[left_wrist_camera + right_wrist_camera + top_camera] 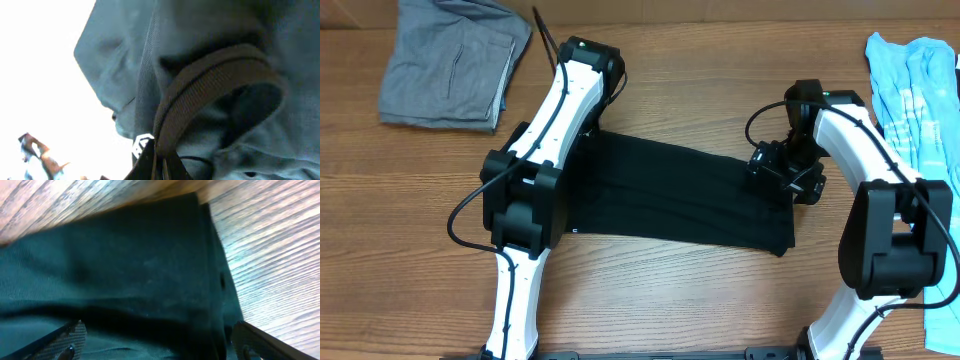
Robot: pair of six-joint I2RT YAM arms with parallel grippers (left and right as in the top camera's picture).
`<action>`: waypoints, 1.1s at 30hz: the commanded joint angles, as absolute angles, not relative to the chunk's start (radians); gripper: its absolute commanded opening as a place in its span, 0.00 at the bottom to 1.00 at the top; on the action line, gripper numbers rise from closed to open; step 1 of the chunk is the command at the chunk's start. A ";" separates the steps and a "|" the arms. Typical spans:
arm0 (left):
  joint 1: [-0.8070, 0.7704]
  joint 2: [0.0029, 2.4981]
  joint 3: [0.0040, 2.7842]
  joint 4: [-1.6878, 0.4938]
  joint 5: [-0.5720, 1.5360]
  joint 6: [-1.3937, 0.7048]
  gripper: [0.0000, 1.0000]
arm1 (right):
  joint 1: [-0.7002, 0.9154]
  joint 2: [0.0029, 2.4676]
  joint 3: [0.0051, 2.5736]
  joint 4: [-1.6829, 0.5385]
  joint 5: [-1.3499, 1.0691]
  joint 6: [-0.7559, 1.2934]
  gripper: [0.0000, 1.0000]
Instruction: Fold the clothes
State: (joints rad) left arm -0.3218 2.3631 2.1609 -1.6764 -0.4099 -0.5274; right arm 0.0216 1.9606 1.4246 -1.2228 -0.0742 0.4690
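The black T-shirt (670, 195) lies as a long folded strip across the middle of the wooden table. My left gripper (587, 128) is at its left end, mostly hidden under the arm. In the left wrist view the jaws (161, 170) are shut on the shirt's ribbed collar band (210, 80), and a small white logo (142, 143) shows beside them. My right gripper (776, 168) is over the shirt's right end. In the right wrist view its fingers (160, 345) are wide open, with the shirt's fabric (140, 275) and edge between them.
A grey folded garment (450, 60) lies at the back left. A light blue printed shirt (920, 85) lies along the right edge. Bare wooden table (700, 300) lies in front of the black shirt.
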 commanded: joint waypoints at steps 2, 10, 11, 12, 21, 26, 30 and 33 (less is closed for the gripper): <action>-0.279 2.337 2.181 -1.691 -0.413 -0.602 0.04 | 0.028 1.930 1.420 -1.221 -0.077 0.464 0.98; -0.231 2.333 2.179 -1.691 -0.307 -0.536 0.04 | 0.028 1.930 1.420 -1.235 -0.076 0.463 0.99; -0.229 2.333 2.177 -1.691 -0.294 -0.520 0.04 | 0.028 1.930 1.420 -1.235 -0.076 0.463 0.99; -0.228 2.331 2.170 -1.691 -0.291 -0.501 0.04 | 0.028 1.930 1.420 -1.235 -0.076 0.463 0.99; -0.193 2.317 1.973 -1.691 -0.311 -0.498 0.04 | 0.028 1.930 1.420 -1.238 -0.077 0.464 1.00; -0.122 2.317 1.889 -1.691 -0.324 -0.501 0.04 | 0.028 1.930 1.420 -1.238 -0.078 0.464 1.00; -0.087 2.317 1.871 -1.691 -0.319 -0.477 0.05 | 0.028 1.930 1.420 -1.238 -0.085 0.464 1.00; -0.079 2.317 1.868 -1.691 -0.310 -0.440 0.92 | 0.028 1.930 1.420 -1.238 -0.085 0.464 1.00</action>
